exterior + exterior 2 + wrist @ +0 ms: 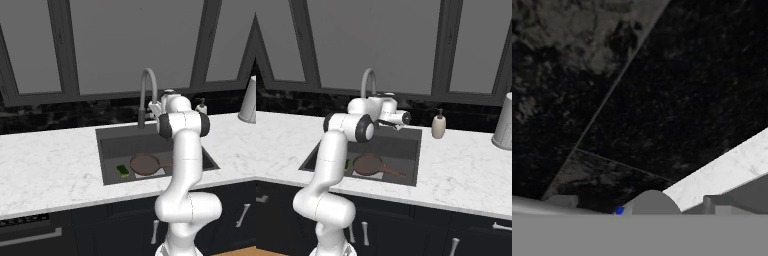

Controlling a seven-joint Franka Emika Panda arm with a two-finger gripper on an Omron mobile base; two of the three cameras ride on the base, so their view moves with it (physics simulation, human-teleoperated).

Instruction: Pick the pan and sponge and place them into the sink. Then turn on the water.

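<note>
The dark reddish-brown pan (145, 164) (368, 164) lies flat on the floor of the sink (112, 145) (403, 145), handle pointing right. The green-topped sponge (123, 170) (347, 165) sits just left of it in the basin. My gripper (153, 107) is raised at the back of the sink, right beside the base of the grey gooseneck faucet (148, 80) (367, 80). Its fingers are hidden, so their state is unclear. No stream of water shows under the spout. The hand view faces the dark marbled backsplash, with a rounded grey faucet part (652, 202) at the bottom.
A soap dispenser (201, 106) (439, 125) stands on the white marble counter (50, 165) (732, 167) right of the sink. A grey canister (248, 102) (504, 122) is at the far right. Dark window frames rise behind the faucet.
</note>
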